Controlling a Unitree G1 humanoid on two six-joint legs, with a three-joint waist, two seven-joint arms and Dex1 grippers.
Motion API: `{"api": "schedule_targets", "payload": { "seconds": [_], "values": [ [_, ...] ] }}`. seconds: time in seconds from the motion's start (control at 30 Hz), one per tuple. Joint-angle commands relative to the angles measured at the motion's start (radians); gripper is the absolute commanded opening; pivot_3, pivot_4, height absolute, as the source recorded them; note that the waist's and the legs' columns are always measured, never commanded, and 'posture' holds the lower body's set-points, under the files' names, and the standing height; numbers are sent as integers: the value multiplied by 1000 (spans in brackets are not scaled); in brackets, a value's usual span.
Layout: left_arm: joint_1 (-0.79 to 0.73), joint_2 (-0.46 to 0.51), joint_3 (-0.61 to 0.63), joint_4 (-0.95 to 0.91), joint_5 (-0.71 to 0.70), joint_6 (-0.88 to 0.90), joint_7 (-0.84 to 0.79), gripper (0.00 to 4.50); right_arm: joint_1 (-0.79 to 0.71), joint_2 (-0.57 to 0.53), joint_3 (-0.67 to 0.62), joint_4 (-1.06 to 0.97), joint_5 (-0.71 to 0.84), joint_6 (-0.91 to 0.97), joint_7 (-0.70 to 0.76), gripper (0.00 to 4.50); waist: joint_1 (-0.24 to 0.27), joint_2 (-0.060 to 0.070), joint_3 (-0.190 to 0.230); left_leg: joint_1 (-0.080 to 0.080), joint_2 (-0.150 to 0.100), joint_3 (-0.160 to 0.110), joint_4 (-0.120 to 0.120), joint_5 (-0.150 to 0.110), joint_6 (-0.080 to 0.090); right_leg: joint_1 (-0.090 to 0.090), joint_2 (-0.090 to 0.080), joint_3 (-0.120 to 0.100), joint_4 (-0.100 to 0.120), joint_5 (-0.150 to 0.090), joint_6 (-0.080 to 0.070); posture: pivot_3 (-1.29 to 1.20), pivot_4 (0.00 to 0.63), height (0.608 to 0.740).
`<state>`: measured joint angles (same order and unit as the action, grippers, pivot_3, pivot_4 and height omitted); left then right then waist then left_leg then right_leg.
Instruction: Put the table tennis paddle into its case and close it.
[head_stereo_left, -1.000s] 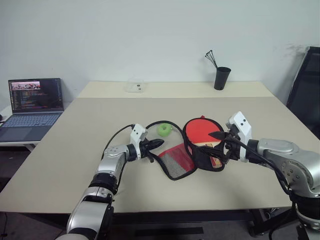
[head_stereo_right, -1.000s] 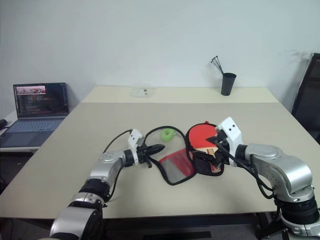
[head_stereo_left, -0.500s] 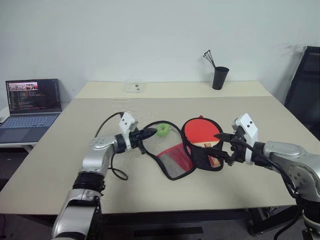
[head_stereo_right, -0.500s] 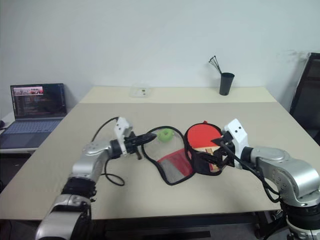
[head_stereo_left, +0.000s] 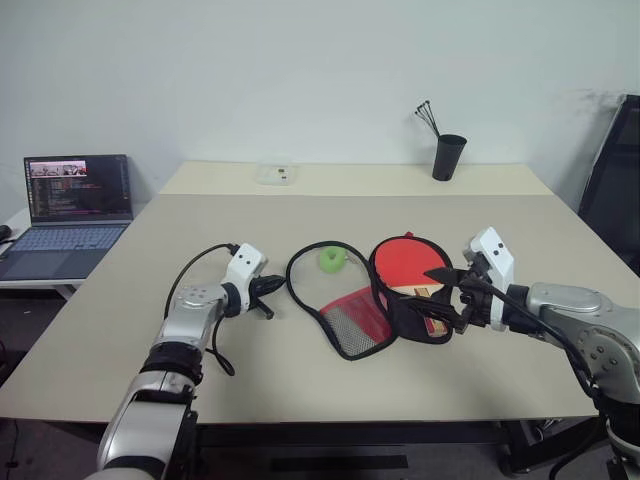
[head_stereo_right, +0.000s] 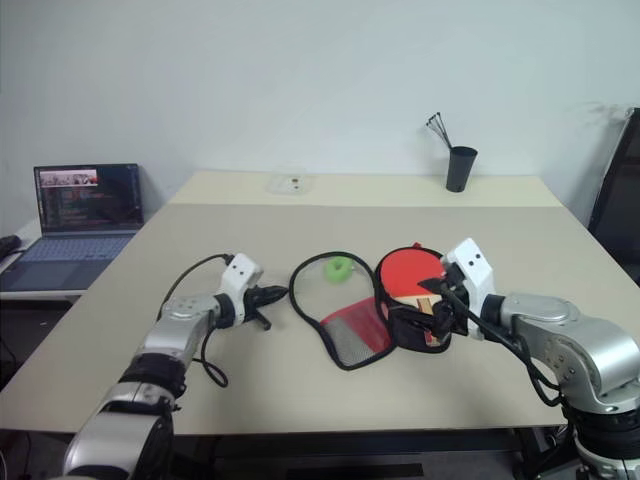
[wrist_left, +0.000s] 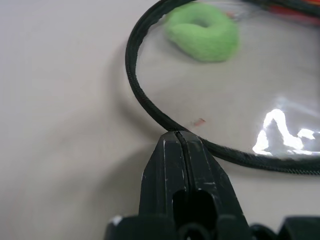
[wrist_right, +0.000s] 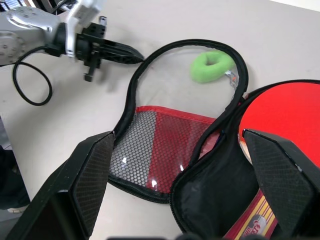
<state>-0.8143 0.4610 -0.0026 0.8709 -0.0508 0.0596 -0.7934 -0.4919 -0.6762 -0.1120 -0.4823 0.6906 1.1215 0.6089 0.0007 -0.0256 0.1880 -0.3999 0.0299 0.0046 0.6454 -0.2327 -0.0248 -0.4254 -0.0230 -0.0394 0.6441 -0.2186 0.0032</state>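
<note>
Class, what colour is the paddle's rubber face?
Red; the paddle shows best in the right wrist view.

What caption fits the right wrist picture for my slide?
Open case lies flat, red paddle tucked partway in, shut left gripper at its rim.

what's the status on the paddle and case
Left gripper shut at the open case flap's rim. Right gripper open at case. Paddle partly inside, unzipped. Nothing blocking.

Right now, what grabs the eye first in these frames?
The case lies unzipped and spread open mid-table, its clear flap with the small green tag folded out to the robot's left. The table tennis paddle sits handle-first in the black half, red face still out. The left gripper is shut at the flap's black rim; the right gripper stands open at the case's right side.
</note>
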Motion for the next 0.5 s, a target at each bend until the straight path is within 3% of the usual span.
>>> {"api": "schedule_targets", "payload": {
  "seconds": [0.03,0.3,0.5],
  "values": [
    [-66,-28,-4,85,22,-62,38,21,-9,-5,-12,-32,19,-7,-6,4500,0,0,0,0,0,0,0,0,0,0,0,0,0,0,0,0,150,740],
    [-131,-73,-8,190,38,-105,33,21,-3,-9,-29,-51,31,5,-17,4500,-3,0,0,0,0,1,0,0,0,0,0,0,0,0,0,0,150,740],
    [-129,-5,24,193,45,-147,123,21,16,-12,-51,-69,58,15,-36,4500,-4,0,0,0,0,0,0,0,0,0,0,0,0,0,0,0,150,740]
  ]
}}
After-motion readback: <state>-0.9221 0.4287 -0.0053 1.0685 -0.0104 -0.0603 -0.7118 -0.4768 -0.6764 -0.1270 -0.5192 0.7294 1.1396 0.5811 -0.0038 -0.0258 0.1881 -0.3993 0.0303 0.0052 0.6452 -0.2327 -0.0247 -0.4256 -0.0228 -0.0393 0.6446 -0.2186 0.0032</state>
